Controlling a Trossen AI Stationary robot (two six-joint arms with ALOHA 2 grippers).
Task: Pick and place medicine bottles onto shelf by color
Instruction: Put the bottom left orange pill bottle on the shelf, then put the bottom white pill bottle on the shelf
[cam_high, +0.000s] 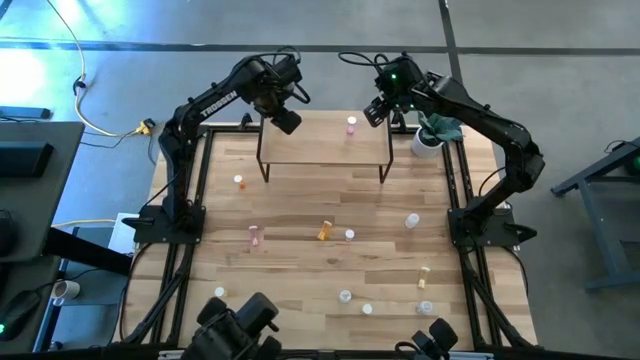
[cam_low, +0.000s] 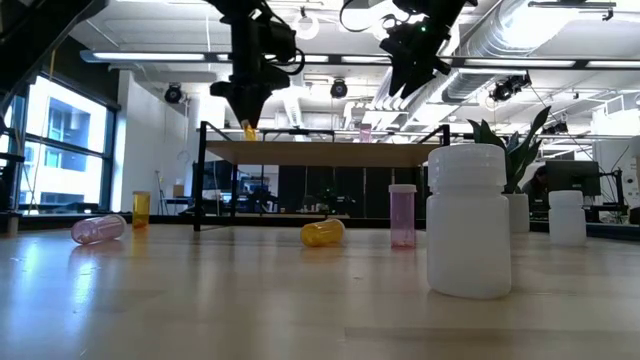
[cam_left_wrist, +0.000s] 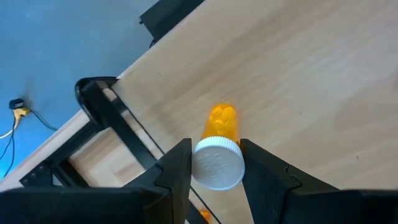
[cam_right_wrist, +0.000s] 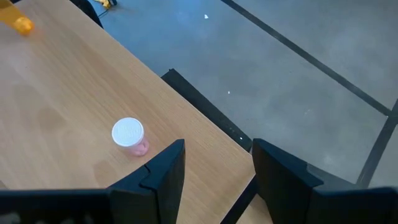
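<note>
While the left gripper (cam_left_wrist: 214, 163) hung over the shelf (cam_left_wrist: 311, 68), its jaws were closed on the white cap of an orange bottle (cam_left_wrist: 219, 140), whose body hung clear just beneath them. The placing step seemed in hand; next it likely needed lowering, then release. The right gripper (cam_right_wrist: 214, 163) stood wide and empty, a pink bottle (cam_right_wrist: 129, 135) upright on the shelf just beyond its fingertips.

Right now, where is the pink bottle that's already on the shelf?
The pink bottle stands on the shelf near its right end, just below the open right gripper.
</note>
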